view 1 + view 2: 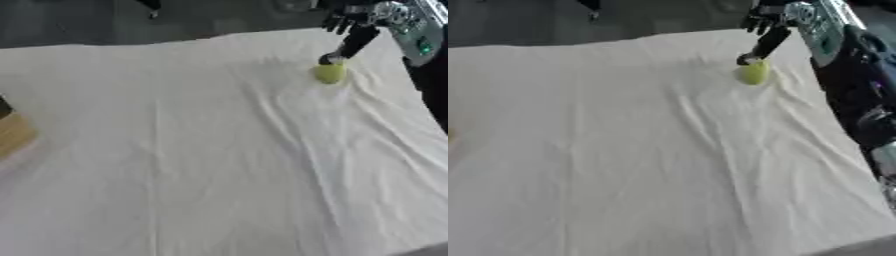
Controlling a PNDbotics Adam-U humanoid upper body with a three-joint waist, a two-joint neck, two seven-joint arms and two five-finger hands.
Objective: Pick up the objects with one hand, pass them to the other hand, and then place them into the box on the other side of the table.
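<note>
Near the far right corner of the white cloth-covered tabletop [201,150], the right hand [354,35] reaches down with one straight finger apparently touching the small yellow-green round fruit [330,73]; nothing is grasped.

The right arm [842,65] reaches in from the upper right corner, forearm angled toward the far edge. Its right hand [350,30] points downward, one of the fingers [354,42] stretched straight, the rest curled back near the wrist.
</note>
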